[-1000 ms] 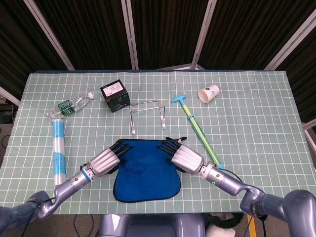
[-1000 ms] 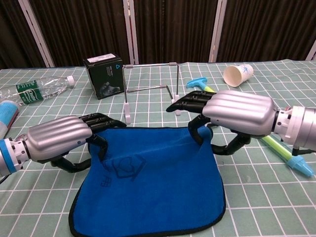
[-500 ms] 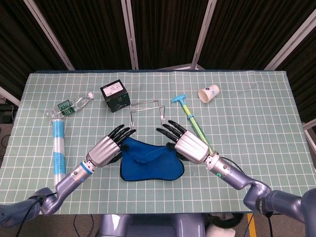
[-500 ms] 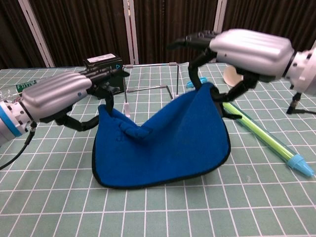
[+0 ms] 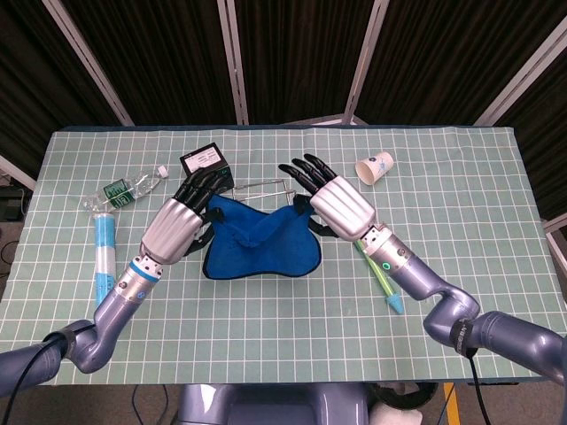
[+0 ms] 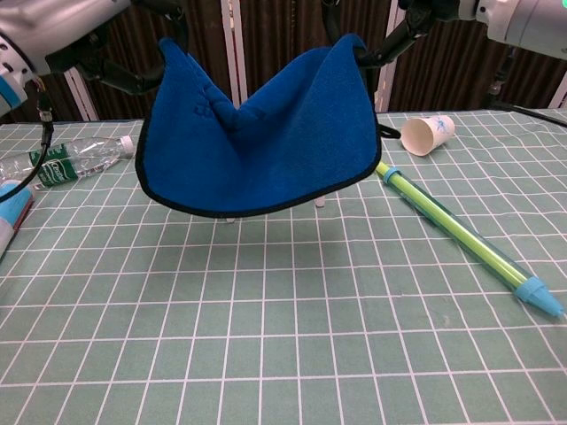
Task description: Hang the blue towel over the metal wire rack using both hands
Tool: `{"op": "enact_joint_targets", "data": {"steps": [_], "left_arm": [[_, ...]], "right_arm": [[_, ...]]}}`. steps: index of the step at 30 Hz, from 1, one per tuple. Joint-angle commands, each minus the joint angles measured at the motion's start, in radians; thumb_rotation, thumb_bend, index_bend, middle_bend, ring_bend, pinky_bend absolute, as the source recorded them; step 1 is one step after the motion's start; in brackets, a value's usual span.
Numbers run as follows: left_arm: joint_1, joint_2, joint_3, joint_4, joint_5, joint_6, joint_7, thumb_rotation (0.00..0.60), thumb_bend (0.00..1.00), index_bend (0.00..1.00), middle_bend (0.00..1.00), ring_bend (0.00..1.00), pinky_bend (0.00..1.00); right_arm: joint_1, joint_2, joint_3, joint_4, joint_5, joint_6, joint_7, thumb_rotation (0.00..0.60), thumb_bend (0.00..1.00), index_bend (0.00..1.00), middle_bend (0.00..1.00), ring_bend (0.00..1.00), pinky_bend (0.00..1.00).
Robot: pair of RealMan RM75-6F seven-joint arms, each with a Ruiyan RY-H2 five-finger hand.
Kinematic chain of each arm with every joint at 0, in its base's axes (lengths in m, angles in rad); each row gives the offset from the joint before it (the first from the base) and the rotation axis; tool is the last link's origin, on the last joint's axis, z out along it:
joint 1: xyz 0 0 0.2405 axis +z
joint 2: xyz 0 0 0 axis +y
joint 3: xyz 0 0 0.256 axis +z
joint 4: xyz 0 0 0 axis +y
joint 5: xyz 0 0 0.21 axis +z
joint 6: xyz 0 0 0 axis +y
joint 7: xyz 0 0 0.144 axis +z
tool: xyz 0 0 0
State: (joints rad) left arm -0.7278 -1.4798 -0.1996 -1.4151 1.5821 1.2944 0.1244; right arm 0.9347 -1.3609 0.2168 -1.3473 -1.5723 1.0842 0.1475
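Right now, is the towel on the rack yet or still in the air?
In the air. The blue towel hangs clear of the table, gripped at its top corners by the left hand and right hand; the rack is mostly hidden behind it.

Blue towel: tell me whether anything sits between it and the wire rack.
Nothing visible does. The blue towel hangs lifted off the table, held at its top corners by the left hand and right hand. The wire rack stands just behind it; the black box stands to the rack's side.
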Motion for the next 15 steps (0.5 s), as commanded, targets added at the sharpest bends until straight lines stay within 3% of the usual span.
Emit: {"op": "enact_joint_targets", "data": {"steps": [1,15], "left_arm": [[-0.008,0.02,-0.024,-0.016,-0.032,-0.017,0.03,0.6,0.55,0.82,0.0,0.0,0.0],[-0.034,-0.027,-0.066,0.08,-0.099,-0.028,0.046,0.6,0.55,0.82,0.0,0.0,0.0]], "right_arm": [[0.023,-0.015,0.02,0.044,0.031,-0.034,0.024,0.6,0.41,0.64,0.03,0.0,0.0],[0.112,-0.139,0.083,0.291,0.134,-0.131,0.151,0.6,0.41,0.64,0.03,0.0,0.0]]}}
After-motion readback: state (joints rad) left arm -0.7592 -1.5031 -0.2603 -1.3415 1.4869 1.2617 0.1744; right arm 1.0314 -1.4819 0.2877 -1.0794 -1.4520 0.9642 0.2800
